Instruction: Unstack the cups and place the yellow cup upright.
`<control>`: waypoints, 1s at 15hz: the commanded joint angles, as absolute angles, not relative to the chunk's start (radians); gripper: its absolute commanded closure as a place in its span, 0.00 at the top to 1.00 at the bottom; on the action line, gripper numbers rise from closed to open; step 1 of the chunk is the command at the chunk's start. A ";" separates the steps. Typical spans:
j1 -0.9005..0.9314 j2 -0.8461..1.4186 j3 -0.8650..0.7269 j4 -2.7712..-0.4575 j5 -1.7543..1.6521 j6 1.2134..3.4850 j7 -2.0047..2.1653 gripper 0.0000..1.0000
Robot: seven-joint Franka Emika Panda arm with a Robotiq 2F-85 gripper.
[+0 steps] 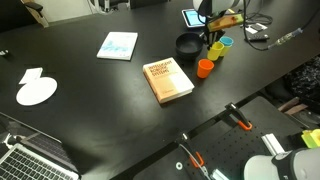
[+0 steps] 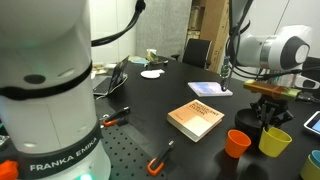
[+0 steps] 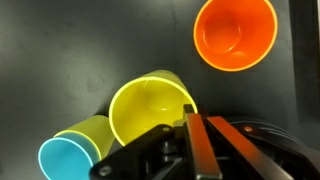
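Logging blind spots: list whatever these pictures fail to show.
Blue cup: in an exterior view, cut off by the right edge.
Yellow cup: in the wrist view, the end effector covers its rim; contact unclear.
Book: in an exterior view, cover text too small.

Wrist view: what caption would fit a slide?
Closed gripper at the yellow cup's rim, orange cup and light blue cup nearby.

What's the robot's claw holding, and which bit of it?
The gripper looks shut on the yellow cup, pinching the rim where its fingers meet the cup. The pinch itself is partly hidden.
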State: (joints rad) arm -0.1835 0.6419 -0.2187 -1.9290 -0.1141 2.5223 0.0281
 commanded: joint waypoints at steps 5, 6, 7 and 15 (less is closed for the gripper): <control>-0.184 0.722 -0.217 -1.833 -0.120 2.472 0.027 0.04; -0.185 0.728 -0.217 -1.826 -0.119 2.463 0.027 0.30; -0.188 0.731 -0.215 -1.819 -0.117 2.457 0.025 0.32; -0.230 0.723 -0.190 -1.775 -0.056 2.422 0.015 0.91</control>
State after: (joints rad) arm -0.1979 0.7297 -0.2093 -1.8093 -0.0917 2.4542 0.0306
